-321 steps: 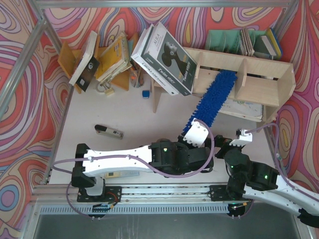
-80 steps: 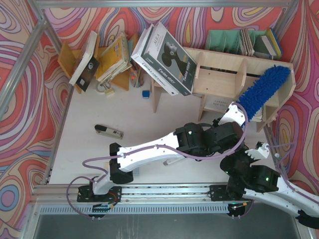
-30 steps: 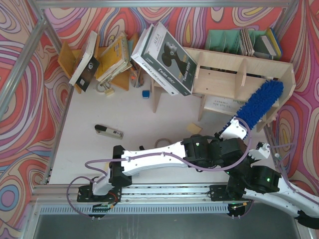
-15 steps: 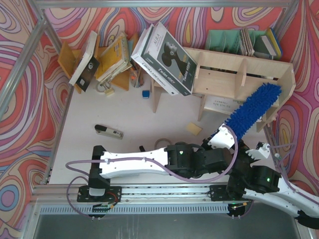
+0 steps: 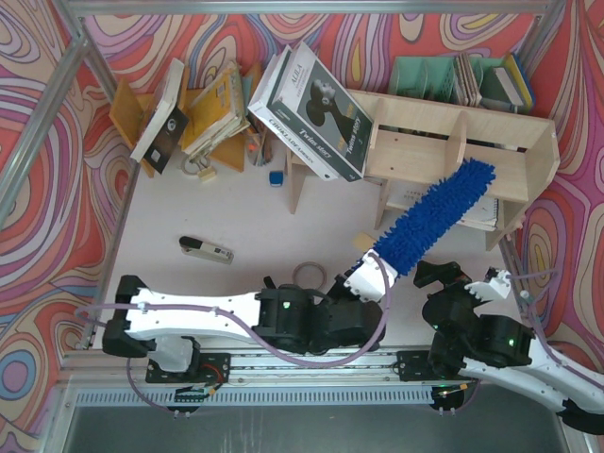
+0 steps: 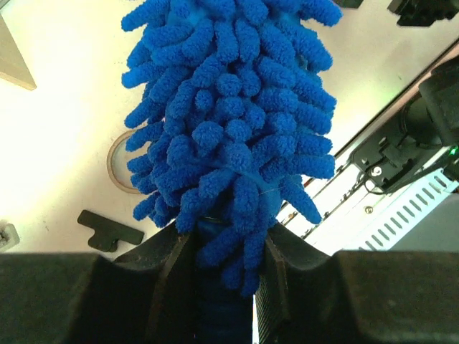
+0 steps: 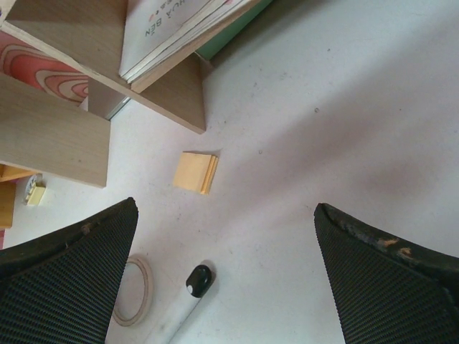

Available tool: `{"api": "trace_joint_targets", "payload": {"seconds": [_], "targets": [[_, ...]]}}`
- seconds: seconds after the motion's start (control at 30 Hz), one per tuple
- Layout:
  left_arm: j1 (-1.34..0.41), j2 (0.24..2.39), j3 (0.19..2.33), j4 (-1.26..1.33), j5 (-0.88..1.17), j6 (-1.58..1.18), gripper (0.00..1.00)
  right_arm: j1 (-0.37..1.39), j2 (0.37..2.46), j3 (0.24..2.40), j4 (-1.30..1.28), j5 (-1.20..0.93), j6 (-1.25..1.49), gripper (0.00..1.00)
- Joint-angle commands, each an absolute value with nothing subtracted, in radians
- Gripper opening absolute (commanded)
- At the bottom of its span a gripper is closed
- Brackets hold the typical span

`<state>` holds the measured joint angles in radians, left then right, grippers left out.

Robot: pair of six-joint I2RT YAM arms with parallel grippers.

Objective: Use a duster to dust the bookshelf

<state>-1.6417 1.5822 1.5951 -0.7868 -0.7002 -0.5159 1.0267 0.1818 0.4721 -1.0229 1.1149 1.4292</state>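
Observation:
The bookshelf (image 5: 415, 159) is the low plywood unit at the back right; its dividers also show in the right wrist view (image 7: 57, 143). The fluffy blue duster (image 5: 429, 219) slants from near the table's middle up to the right. Its tip is over the shelf's front, right of centre. My left gripper (image 5: 366, 274) is shut on the duster's handle end. In the left wrist view the fingers (image 6: 168, 279) squeeze the duster (image 6: 229, 122). My right gripper (image 5: 469, 283) is open and empty over the table, just right of the duster, and also shows in the right wrist view (image 7: 226, 272).
A black-and-white box (image 5: 311, 99) leans on the shelf's left end. A teal file organizer (image 5: 429, 75) stands behind the shelf and an orange-brown book rack (image 5: 189, 113) at the back left. On the table lie a tape ring (image 7: 133, 290), yellow sticky pad (image 7: 195, 172), marker pen (image 7: 179, 301) and stapler-like tool (image 5: 206, 249).
My left arm has drawn back and swung the duster left, from the shelf's right end to right of its centre. The right arm has moved a little sideways and down.

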Motion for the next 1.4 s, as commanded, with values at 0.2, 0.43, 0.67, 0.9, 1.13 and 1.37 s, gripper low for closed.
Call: {"api": "trace_joint_targets", "payload": {"seconds": [0.2,0.43,0.67,0.9,1.13,1.37], "targets": [[-1.749,1.380,1.403,-0.839,-0.811,-0.628,0.00,1.026,0.124,0.469,-0.812,1.087,1.111,0.99],[-1.822,1.234,1.290,-0.941,-0.837,-0.755,0.00,1.026,0.126,0.449,-0.662,1.071,0.919,0.99],[-1.848,1.187,1.251,-1.065,-0.812,-0.874,0.00,1.026,0.134,0.412,-0.501,1.112,0.741,0.99],[-1.849,1.095,1.177,-1.064,-0.753,-0.904,0.00,1.026,0.113,0.365,-0.320,1.158,0.543,0.99],[-1.841,1.110,1.148,-0.985,-0.773,-0.845,0.00,1.027,0.080,0.324,-0.221,1.190,0.456,0.99],[-1.781,1.145,1.120,-0.924,-0.697,-0.822,0.00,1.026,0.078,0.323,-0.248,1.213,0.498,0.99]]}}
